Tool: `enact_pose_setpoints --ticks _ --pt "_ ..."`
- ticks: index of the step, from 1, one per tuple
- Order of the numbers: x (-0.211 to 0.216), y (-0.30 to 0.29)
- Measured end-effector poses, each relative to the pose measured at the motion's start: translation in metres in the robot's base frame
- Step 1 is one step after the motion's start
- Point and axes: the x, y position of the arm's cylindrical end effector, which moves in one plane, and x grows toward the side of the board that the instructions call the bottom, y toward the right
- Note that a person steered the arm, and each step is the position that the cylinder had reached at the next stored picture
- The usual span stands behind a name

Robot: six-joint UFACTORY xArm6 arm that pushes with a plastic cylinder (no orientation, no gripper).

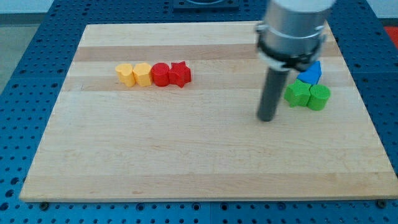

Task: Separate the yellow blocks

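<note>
Two yellow blocks sit side by side at the view's upper left: the left yellow block [125,74] touches the right yellow block [142,74]. A round red block [160,74] touches the right yellow one, and a red star block [180,74] follows it, making one row. My tip [267,118] is on the board at the view's right, far from the yellow blocks and just left of the green blocks.
A green star-like block [297,94] and a round green block [319,97] sit together at the view's right, with a blue block [311,73] just above them, partly hidden by the arm. The wooden board [186,155] lies on a blue perforated table.
</note>
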Motion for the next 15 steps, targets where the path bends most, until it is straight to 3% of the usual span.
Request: enact_pose_setpoints --ticks 3,6,8,12,15 --pt "-0.009 -0.204" --pt "-0.077 -0.325" --pt "-0.123 -0.324" --pt "-0.123 -0.244" --pt "-0.119 -0.251"
